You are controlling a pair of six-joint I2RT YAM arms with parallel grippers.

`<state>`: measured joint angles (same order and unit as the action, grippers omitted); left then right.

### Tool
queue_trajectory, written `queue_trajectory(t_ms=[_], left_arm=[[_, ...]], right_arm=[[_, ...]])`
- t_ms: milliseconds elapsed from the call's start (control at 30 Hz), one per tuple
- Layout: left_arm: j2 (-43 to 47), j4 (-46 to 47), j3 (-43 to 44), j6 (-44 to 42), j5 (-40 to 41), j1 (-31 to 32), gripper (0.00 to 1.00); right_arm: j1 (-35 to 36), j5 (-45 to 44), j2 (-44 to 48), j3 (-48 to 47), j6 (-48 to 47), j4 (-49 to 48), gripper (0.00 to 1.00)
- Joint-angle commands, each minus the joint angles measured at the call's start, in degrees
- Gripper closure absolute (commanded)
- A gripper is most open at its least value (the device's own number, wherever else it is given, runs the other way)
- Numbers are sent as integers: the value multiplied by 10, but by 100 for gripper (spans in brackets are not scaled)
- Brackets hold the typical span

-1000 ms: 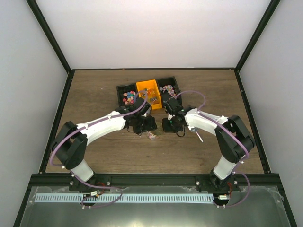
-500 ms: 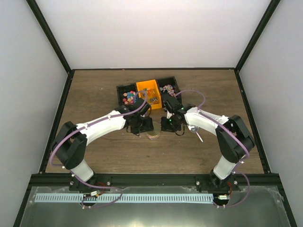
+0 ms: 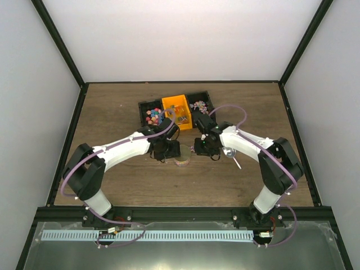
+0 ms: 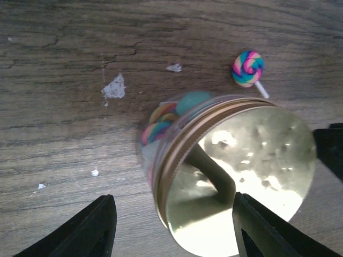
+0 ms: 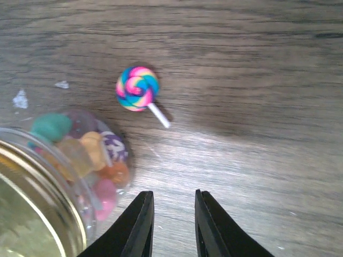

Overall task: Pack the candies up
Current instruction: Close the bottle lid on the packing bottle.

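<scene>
A clear round jar (image 4: 177,134) stands on the wooden table with a shiny pale-gold lid (image 4: 241,182) on it and several coloured candies (image 4: 161,120) inside. It also shows in the top view (image 3: 183,156) and the right wrist view (image 5: 59,171). My left gripper (image 4: 171,235) is open, its fingers spread wide, one over the lid and one left of it. My right gripper (image 5: 174,225) is open with a narrow gap and empty, just right of the jar. A swirled pink-blue-yellow lollipop (image 5: 138,89) lies loose on the table beside the jar. More candies (image 3: 152,116) lie in a black tray.
At the back stand a black tray (image 3: 142,107), an orange bin (image 3: 177,108) and another black tray (image 3: 199,104) with small pieces. A small round thing with a white stick (image 3: 233,156) lies right of my right gripper. White flecks mark the wood.
My left gripper has moved slightly to the left, so the lidded jar now shows more fully in the top view. My right gripper has barely moved.
</scene>
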<state>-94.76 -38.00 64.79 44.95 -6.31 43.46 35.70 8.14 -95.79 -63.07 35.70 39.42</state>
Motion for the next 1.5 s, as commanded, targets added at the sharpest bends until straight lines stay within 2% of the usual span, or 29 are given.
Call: queue_trajectory(t_ms=[0,300,533,733,1133,1333,1467], left_arm=[[12,18,-27,8,-6,-8,39],[34,36,-45,23,-14,-17,39],[58,20,-28,26,2,-19,39],[50,14,-46,28,5,-22,39],[13,24,-58,26,0,-23,39],[61,27,-44,29,15,-24,39],[128,63,-58,15,49,-25,39]], right_arm=[[-3,-69,36,-32,23,48,76],[16,-13,72,-77,18,28,76],[45,38,30,-104,10,6,76],[58,57,10,-106,9,-8,76],[59,38,28,-94,9,0,75],[59,14,54,-93,11,-2,76],[59,-48,108,-79,19,-25,76]])
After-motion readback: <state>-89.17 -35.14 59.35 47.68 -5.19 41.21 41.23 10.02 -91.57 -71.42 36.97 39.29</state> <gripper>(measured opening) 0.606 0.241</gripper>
